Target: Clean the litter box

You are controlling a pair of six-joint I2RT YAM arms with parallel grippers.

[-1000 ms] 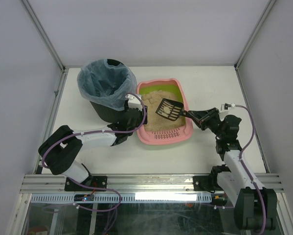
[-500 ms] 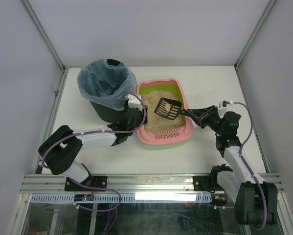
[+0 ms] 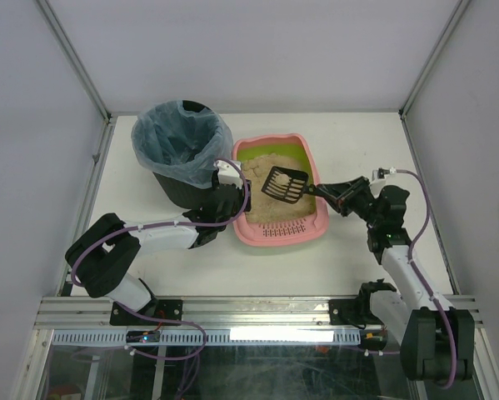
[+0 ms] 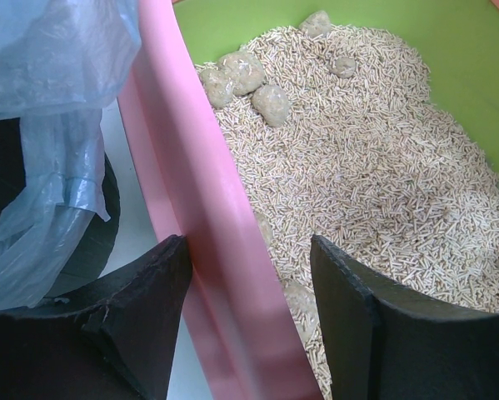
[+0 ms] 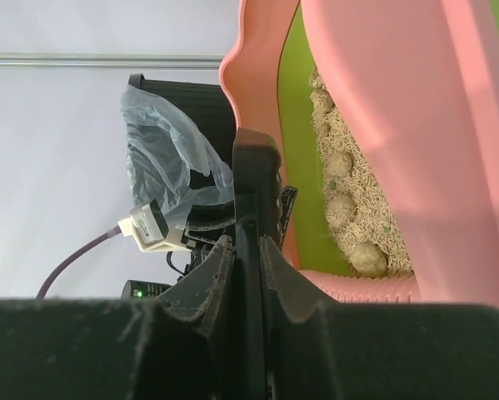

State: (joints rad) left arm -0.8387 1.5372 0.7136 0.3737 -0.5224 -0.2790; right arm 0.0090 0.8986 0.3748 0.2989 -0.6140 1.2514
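Observation:
The pink litter box [image 3: 282,234] with its lime-green inner rim lies mid-table, holding tan pellet litter [image 4: 374,158] and several pale clumps [image 4: 270,103]. My left gripper [image 3: 235,200] straddles the box's left wall [image 4: 174,150], one finger outside and one over the litter, part open around that wall [image 4: 247,246]. My right gripper [image 3: 331,194] comes in from the right and is shut on the handle of the black slotted scoop [image 3: 284,185], whose head hangs tilted over the litter. In the right wrist view the fingers [image 5: 224,267] pinch the thin handle [image 5: 251,183] beside the box's pink side [image 5: 374,100].
A black round bin [image 3: 182,150] lined with a blue plastic bag [image 4: 49,83] stands against the box's left side, just beyond my left gripper. Metal frame posts and white walls close in the table at the back and sides.
The scoop has shifted slightly up and left over the litter as the right arm drew in a little. The left arm has not moved.

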